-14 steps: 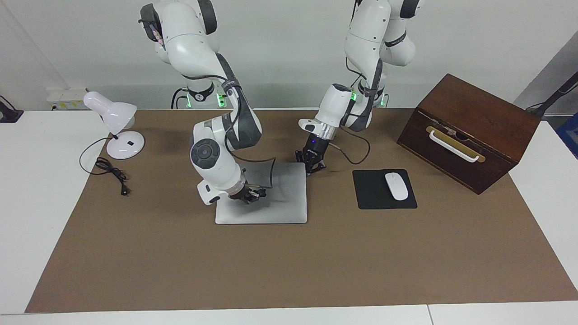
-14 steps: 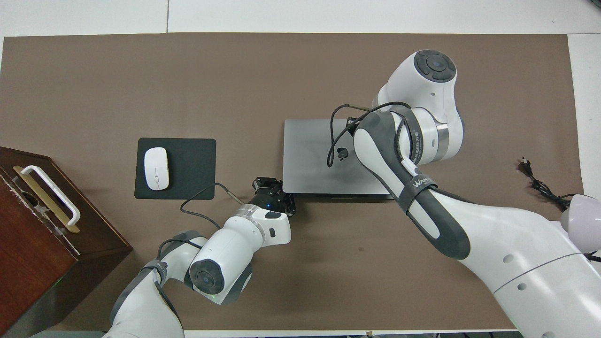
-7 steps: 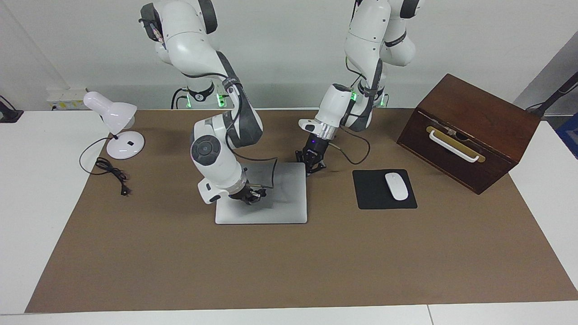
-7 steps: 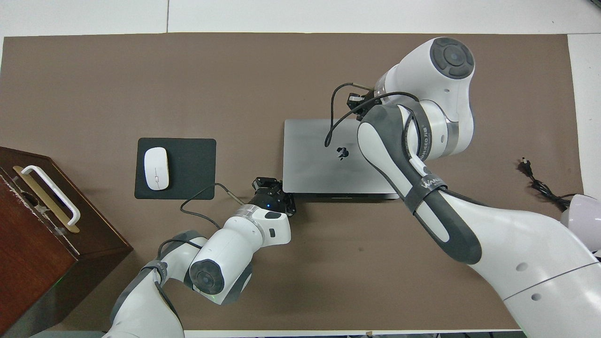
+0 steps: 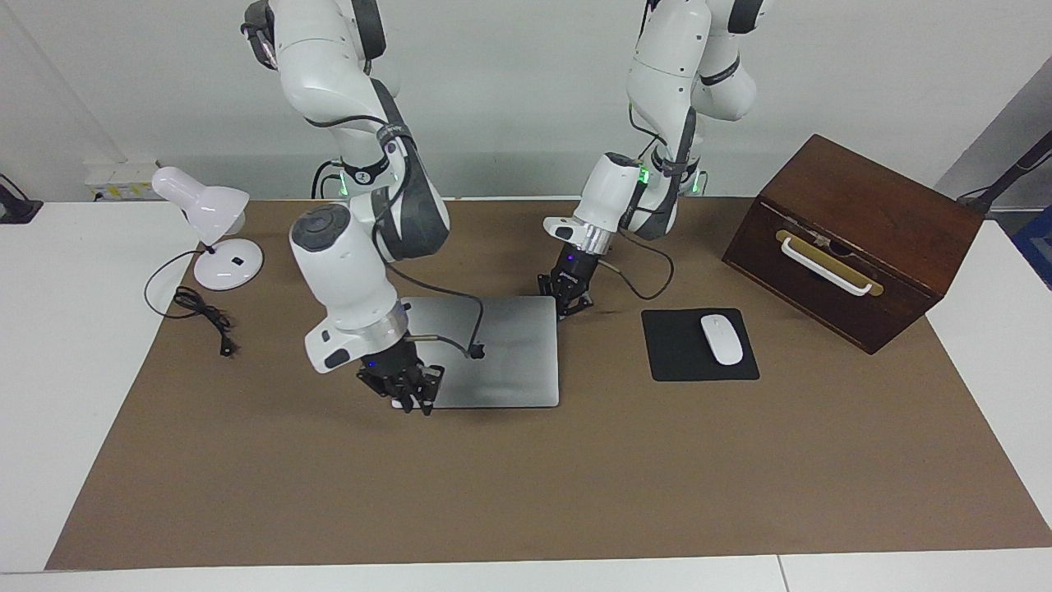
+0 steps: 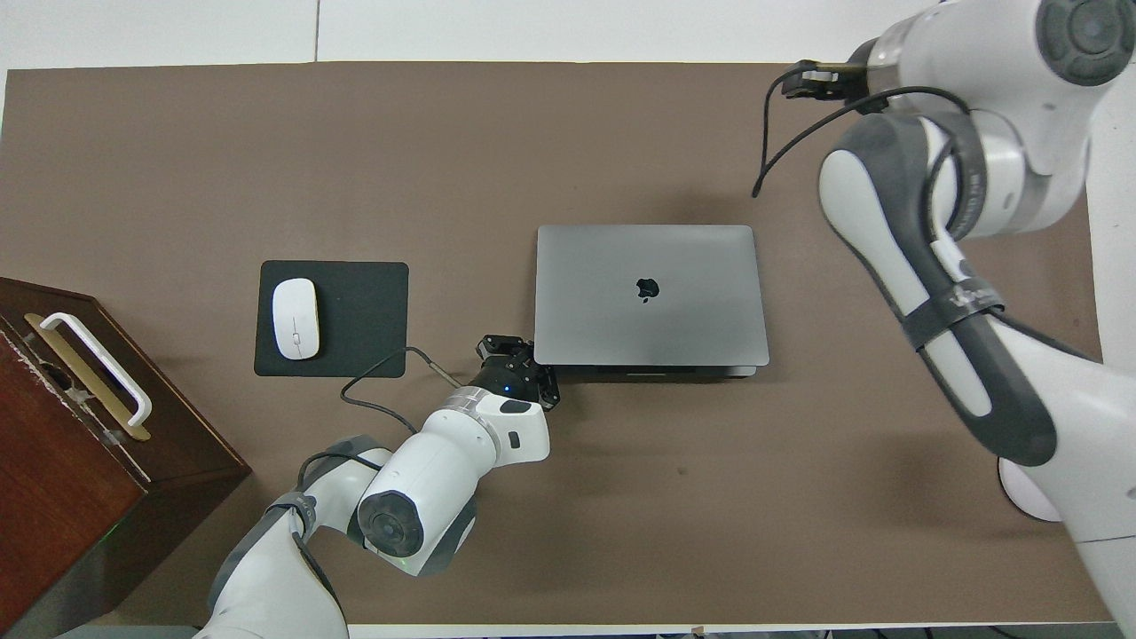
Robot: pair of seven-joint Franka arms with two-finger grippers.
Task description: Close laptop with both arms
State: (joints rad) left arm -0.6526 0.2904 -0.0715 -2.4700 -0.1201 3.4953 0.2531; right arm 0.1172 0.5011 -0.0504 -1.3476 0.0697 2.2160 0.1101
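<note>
The silver-grey laptop lies flat on the brown mat with its lid down and the dark logo facing up. My right gripper hangs in the air over the mat, beyond the laptop's corner at the right arm's end, on the edge farthest from the robots. It is open, with nothing between its fingers. My left gripper is shut, tips down at the laptop's corner nearest the robots at the left arm's end. It holds nothing.
A black mouse pad with a white mouse lies beside the laptop toward the left arm's end. A brown wooden box stands past it. A white desk lamp and its cable sit at the right arm's end.
The right arm has lifted off the lid and swung out over the mat, past the laptop's corner farthest from the robots, its gripper going from shut to open. The left arm and laptop have not moved.
</note>
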